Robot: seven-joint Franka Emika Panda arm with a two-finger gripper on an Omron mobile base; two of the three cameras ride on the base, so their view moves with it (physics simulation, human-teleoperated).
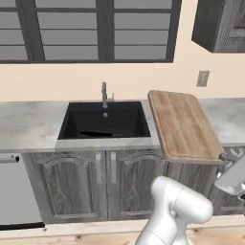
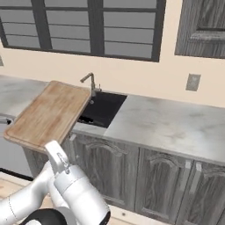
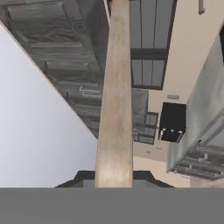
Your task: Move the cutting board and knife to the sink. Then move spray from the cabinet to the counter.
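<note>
Gripping the near edge of the flat light-brown wooden cutting board (image 1: 183, 125), the closed two-finger gripper (image 1: 225, 158) holds it lifted and tilted short of the black sink basin (image 1: 104, 119), in front of the pale marbled counter (image 1: 28, 125).

A beige wall (image 1: 143, 79) runs behind the tabletop (image 2: 176, 125), which is pale marbled stone. Above it sits a wide window (image 1: 95, 28) with dark frames and grey panes (no view beyond them can be made out). A grey outlet (image 1: 203, 78) is set in the wall to the right of the window. Below the stone are dark grey wood-grain lower doors (image 1: 86, 184) with arched panels. The floor (image 1: 72, 237) is light wood planks, with a pale baseboard strip along the foot of the doors.
</note>
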